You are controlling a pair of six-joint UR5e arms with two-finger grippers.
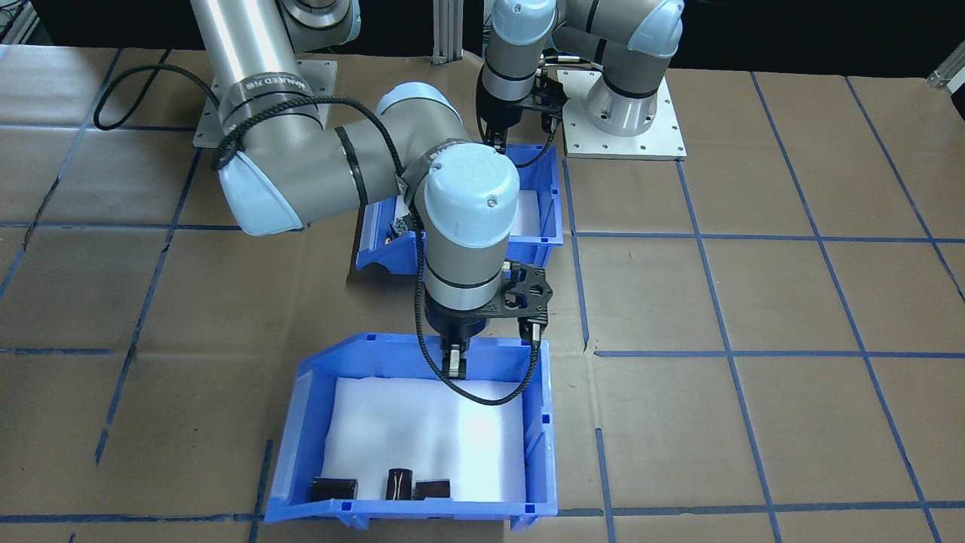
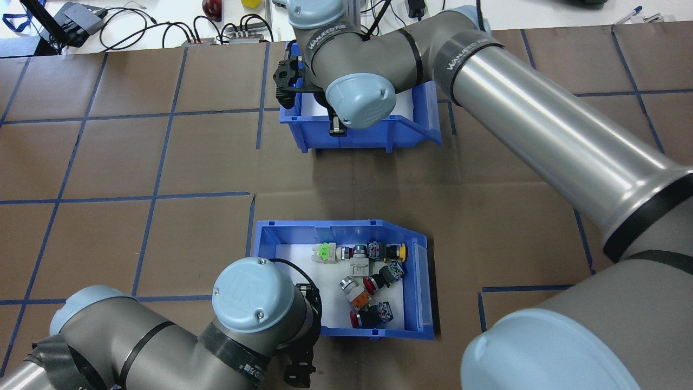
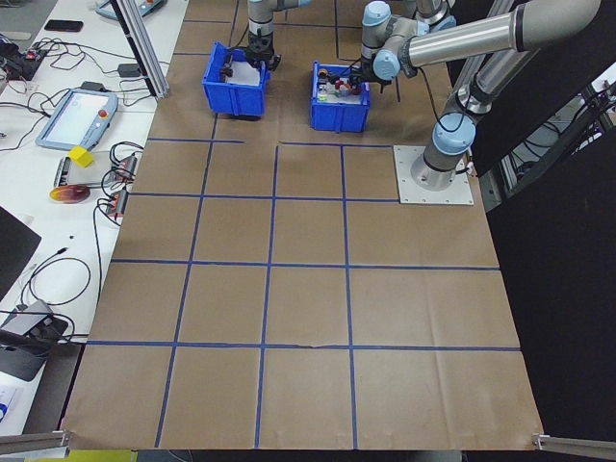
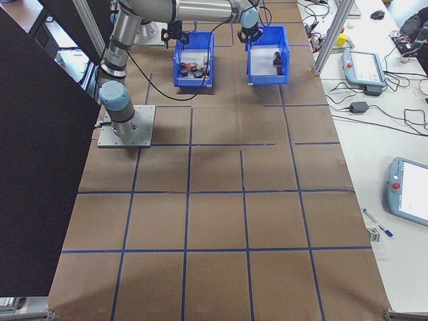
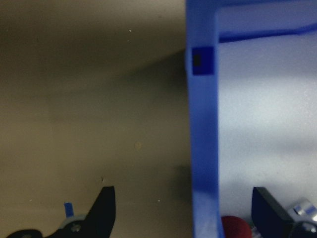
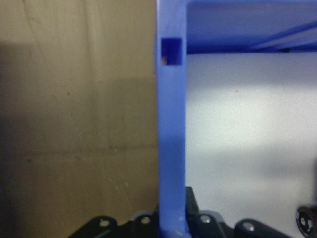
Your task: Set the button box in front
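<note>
From overhead, the button box (image 2: pixel 419 281) sat near the robot, the left gripper (image 2: pixel 303 346) at its near wall. On the left wrist camera, that blue wall ran straight between widely spread fingers (image 5: pixel 101 208), unclamped. The right wrist camera showed the right gripper (image 6: pixel 171 223) shut onto the other bin (image 6: pixel 171 124).
</note>
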